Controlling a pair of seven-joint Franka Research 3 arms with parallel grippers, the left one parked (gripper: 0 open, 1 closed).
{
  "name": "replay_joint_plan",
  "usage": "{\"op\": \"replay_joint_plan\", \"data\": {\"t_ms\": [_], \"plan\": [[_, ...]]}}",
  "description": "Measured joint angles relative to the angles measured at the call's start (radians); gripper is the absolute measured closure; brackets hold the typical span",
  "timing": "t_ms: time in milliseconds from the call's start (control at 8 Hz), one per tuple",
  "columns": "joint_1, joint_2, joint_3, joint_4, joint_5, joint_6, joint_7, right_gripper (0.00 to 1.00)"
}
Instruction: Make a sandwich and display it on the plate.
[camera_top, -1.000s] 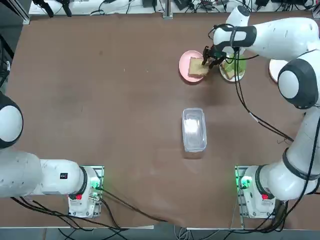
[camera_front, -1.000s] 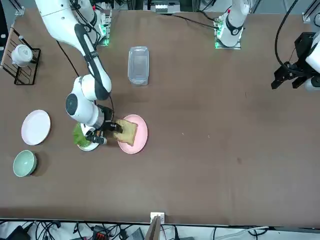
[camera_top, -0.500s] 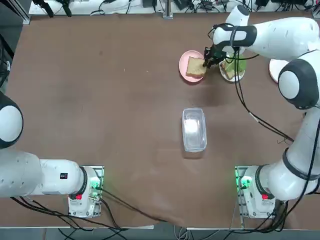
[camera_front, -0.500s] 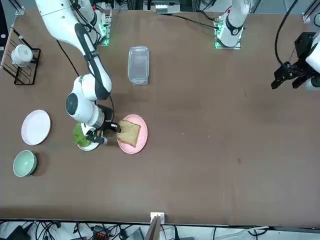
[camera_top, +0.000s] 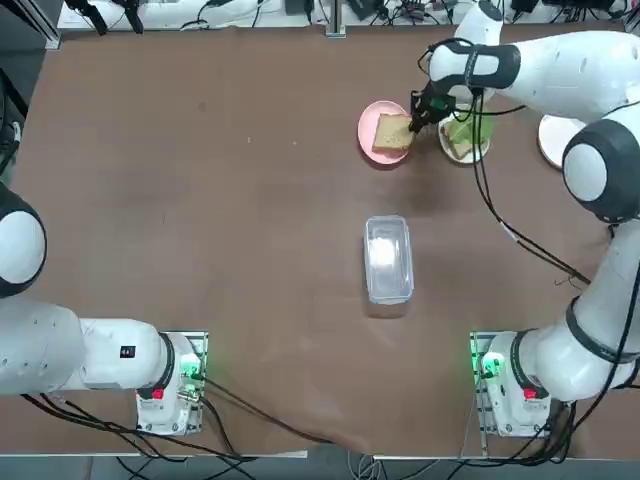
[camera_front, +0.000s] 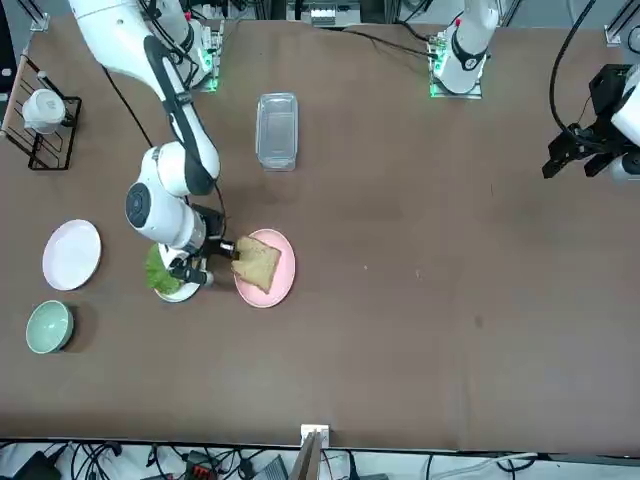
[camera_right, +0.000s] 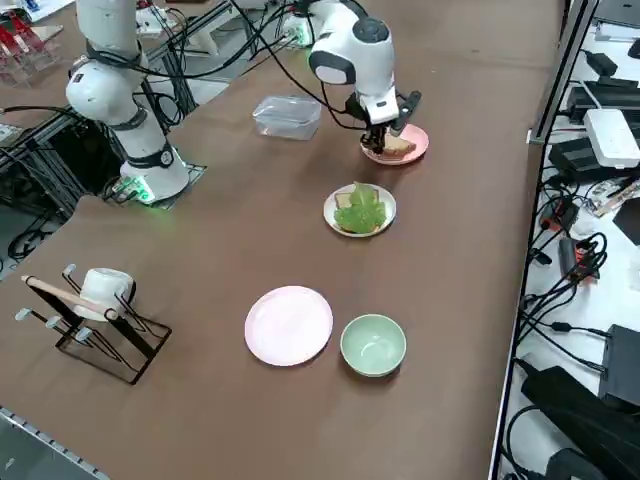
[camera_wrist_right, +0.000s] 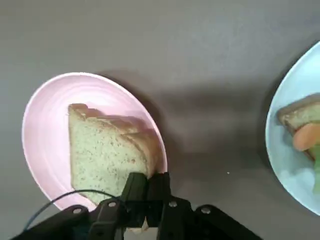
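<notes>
A tan bread slice (camera_wrist_right: 105, 150) lies on a pink plate (camera_wrist_right: 42, 125), raised a little at one side. My right gripper (camera_wrist_right: 147, 186) is shut on that slice's edge, the one towards the white plate. From overhead the gripper (camera_top: 414, 118) sits between the pink plate (camera_top: 366, 122) and the white plate (camera_top: 481, 152). The white plate (camera_right: 330, 212) holds another bread slice under a green lettuce leaf (camera_right: 360, 210). In the front view the held slice (camera_front: 258, 264) is right of the gripper (camera_front: 224, 252).
A clear plastic container (camera_top: 388, 258) stands mid-table, nearer the bases. Further along the robot's right side lie a second pale round plate (camera_right: 289, 325) and a pale-green bowl (camera_right: 373, 344). A mug on a black wire rack (camera_right: 95, 300) stands near the table's right edge.
The gripper's fingers have closed on the bread slice's edge. The slice has shifted and turned slightly on the pink plate.
</notes>
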Motion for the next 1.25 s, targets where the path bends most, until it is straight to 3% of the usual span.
{"op": "replay_joint_plan", "data": {"t_ms": [625,1000,1250], "plan": [[-0.004,-0.095,-0.006,0.038,0.0,-0.032,0.019,0.97],[-0.062,-0.17,-0.015,0.098,0.0,-0.206,-0.008,0.97],[-0.144,-0.181,-0.018,0.161,-0.001,-0.355,-0.158,0.97]]}}
